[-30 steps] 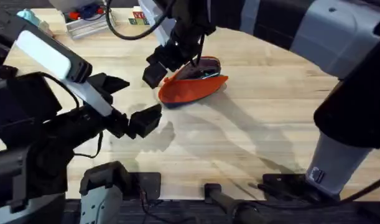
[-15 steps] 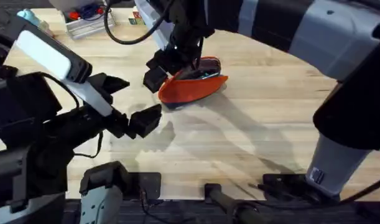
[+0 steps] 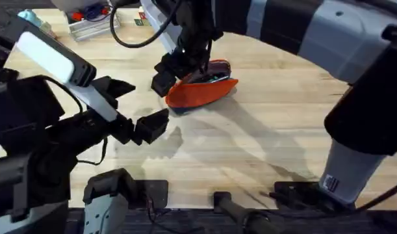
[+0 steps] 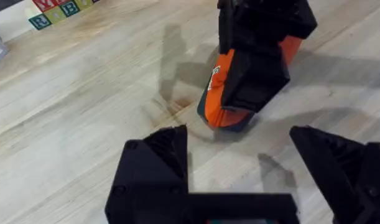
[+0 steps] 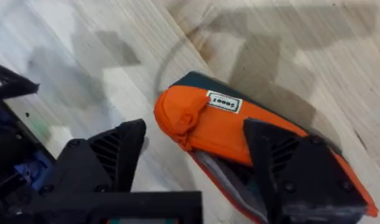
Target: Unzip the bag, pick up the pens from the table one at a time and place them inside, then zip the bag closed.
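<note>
The orange bag (image 3: 199, 91) lies on the table (image 3: 263, 149) at centre back, with its top zipper parted and a dark inside showing. My right gripper (image 3: 175, 70) reaches in from the back and hangs open over the bag's left end. In the right wrist view the bag (image 5: 221, 127) lies between its spread fingers (image 5: 109, 162). My left gripper (image 3: 138, 106) is open and holds nothing, a short way left of the bag. In the left wrist view it (image 4: 245, 165) faces the bag (image 4: 216, 115) and the other gripper. The pens are hidden.
A clear tray (image 3: 88, 21) of coloured items and some letter blocks (image 3: 143, 18) sit at the table's far left edge. The blocks (image 4: 56, 9) also show in the left wrist view. Bare wood stretches in front of and to the right of the bag.
My right gripper has shifted slightly over the bag's left end. The bag and the left arm have stayed put.
</note>
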Tool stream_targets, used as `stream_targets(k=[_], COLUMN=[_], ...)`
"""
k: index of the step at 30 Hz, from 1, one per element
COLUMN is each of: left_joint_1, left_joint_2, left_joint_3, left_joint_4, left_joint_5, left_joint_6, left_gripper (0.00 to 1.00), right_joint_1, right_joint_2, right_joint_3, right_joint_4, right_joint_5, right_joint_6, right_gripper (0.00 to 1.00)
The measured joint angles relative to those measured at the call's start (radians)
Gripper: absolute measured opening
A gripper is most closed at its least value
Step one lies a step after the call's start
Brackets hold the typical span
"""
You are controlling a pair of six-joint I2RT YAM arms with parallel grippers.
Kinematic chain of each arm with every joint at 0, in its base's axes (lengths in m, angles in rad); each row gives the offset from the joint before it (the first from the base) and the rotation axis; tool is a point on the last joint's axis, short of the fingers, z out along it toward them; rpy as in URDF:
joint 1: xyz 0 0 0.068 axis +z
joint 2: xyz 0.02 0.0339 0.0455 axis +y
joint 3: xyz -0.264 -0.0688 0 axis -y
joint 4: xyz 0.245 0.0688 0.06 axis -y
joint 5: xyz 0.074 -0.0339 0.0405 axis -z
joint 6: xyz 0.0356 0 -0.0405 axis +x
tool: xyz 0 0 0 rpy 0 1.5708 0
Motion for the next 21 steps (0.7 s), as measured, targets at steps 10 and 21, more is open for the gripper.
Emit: stream_targets(k=[10, 21], left_joint_1=[0.000, 0.000], left_joint_2=[0.000, 0.000], left_joint_3=[0.000, 0.000], left_joint_4=[0.000, 0.000], left_joint_5=[0.000, 0.000], left_joint_6=[0.000, 0.000], left_gripper=[0.993, 0.993], right_joint_1=[0.003, 0.016], right_joint_2=[0.000, 0.000], right_joint_3=[0.000, 0.000], right_joint_4=[-0.017, -0.022], right_joint_5=[0.004, 0.004], right_joint_6=[0.000, 0.001], right_gripper=[0.839, 0.547])
